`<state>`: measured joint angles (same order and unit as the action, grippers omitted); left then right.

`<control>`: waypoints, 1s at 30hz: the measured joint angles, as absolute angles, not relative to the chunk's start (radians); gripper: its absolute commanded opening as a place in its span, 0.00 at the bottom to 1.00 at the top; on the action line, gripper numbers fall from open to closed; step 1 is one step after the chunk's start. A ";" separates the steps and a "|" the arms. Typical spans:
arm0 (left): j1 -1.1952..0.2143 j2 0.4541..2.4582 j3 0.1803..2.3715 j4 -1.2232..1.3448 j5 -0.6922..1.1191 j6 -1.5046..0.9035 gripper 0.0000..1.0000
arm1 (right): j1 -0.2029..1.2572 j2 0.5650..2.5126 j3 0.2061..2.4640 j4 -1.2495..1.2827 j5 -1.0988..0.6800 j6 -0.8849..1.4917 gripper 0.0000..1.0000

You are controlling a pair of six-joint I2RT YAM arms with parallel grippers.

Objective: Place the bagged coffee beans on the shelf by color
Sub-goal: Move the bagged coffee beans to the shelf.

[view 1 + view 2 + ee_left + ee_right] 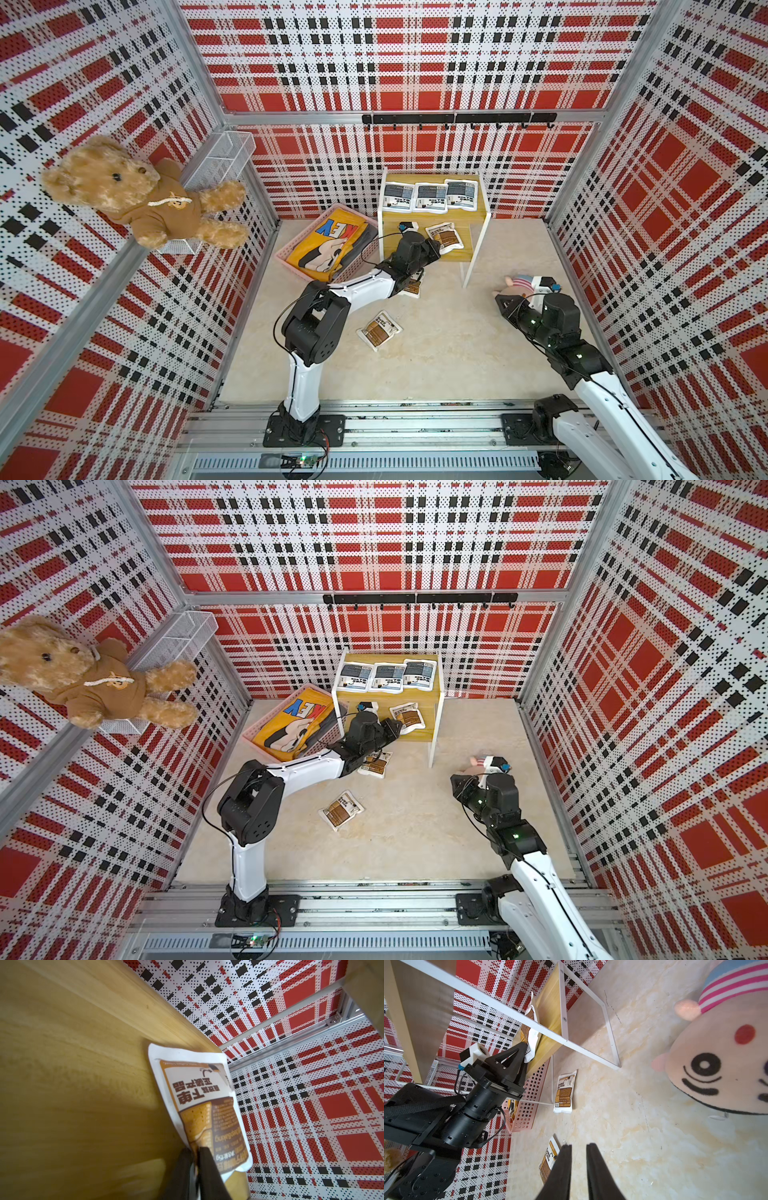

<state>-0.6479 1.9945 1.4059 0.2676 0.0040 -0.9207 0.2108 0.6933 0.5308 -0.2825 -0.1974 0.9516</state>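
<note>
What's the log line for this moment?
left hand: pinching brown pouch on lower tier | right hand: open, empty | upper tier: three blue pouches | floor: two brown pouches

Matt wood-grain shelf [62, 1064], smooth pouch [199, 1105]

Bright, even light — soft shadows, bowed edges, blurred wrist-view foregrounds.

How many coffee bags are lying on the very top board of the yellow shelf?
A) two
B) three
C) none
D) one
B: three grey-blue bags lie side by side in a row on the top board of the shelf, as both top views show.
</note>
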 measured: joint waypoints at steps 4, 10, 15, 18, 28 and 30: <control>-0.655 2.019 1.451 0.244 0.017 -0.911 0.14 | 0.211 0.688 0.524 -0.287 -0.197 0.953 0.22; -0.678 2.065 1.538 0.187 0.019 -0.870 0.14 | 0.210 0.672 0.519 -0.287 -0.198 0.955 0.22; -0.689 2.066 1.551 0.159 0.018 -0.841 0.14 | 0.207 0.670 0.515 -0.287 -0.199 0.955 0.22; -0.689 2.066 1.564 0.135 0.019 -0.818 0.14 | 0.207 0.670 0.511 -0.287 -0.200 0.955 0.22; -0.685 2.066 1.579 0.100 0.023 -0.757 0.27 | 0.207 0.668 0.494 -0.287 -0.202 0.955 0.22; -0.681 2.065 1.584 0.102 0.028 -0.756 0.38 | 0.207 0.668 0.492 -0.287 -0.202 0.955 0.22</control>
<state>-0.6807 2.0655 1.5837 0.1020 0.0280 -0.7555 0.2066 0.6682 0.4915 -0.2874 -0.2024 0.9554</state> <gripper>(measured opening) 0.314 0.217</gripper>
